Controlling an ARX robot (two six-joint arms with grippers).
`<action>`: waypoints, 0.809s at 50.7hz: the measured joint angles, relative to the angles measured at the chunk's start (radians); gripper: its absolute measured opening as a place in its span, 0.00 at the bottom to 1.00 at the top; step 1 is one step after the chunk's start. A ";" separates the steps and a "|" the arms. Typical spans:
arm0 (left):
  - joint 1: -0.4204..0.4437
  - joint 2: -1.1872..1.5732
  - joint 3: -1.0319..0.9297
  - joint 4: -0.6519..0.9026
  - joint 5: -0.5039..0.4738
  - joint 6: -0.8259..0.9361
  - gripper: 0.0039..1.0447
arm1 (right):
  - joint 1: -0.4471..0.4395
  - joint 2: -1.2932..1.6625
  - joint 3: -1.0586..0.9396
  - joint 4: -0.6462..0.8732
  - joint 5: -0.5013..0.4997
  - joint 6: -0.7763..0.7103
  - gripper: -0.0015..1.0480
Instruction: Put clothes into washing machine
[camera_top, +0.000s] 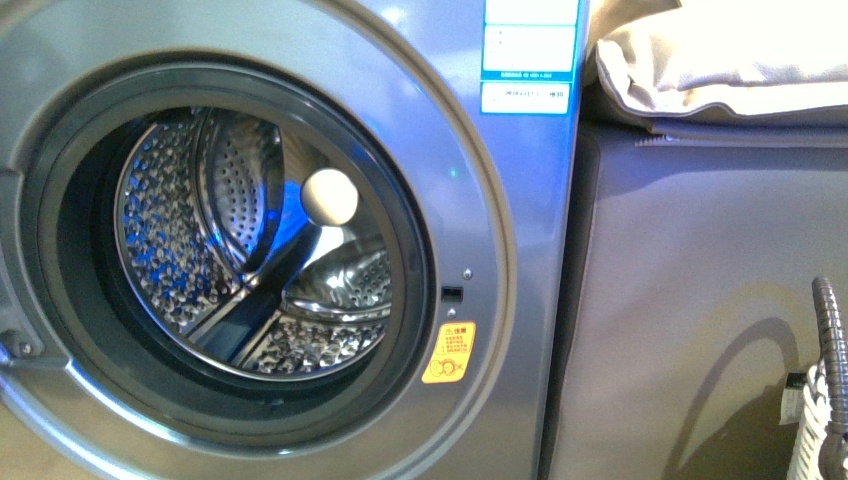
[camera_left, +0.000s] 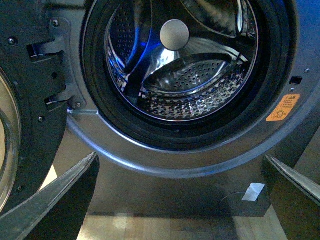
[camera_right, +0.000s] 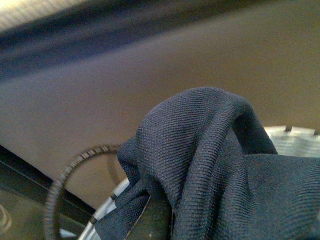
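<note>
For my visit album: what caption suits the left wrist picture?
Left gripper, open, faces the washing machine, its door swung aside and steel drum bare.

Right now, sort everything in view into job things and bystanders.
Job: silver front-loading washing machine, door open, no clothes visible in its drum; navy knit garment.
Bystanders: beige cushion; taupe sofa; woven basket.

sofa (camera_top: 700, 300): right, plain taupe side
cushion (camera_top: 720, 55): beige, lying on the sofa's top
basket (camera_top: 820, 410): near, far right edge; pale weave, dark handle
</note>
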 joint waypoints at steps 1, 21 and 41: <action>0.000 0.000 0.000 0.000 0.000 0.000 0.94 | 0.003 -0.016 0.019 -0.012 -0.003 -0.003 0.06; 0.000 0.000 0.000 0.000 0.000 0.000 0.94 | 0.181 -0.108 0.458 -0.023 0.008 -0.092 0.06; 0.000 0.000 0.000 0.000 0.000 0.000 0.94 | 0.668 -0.006 0.936 -0.199 0.228 -0.153 0.06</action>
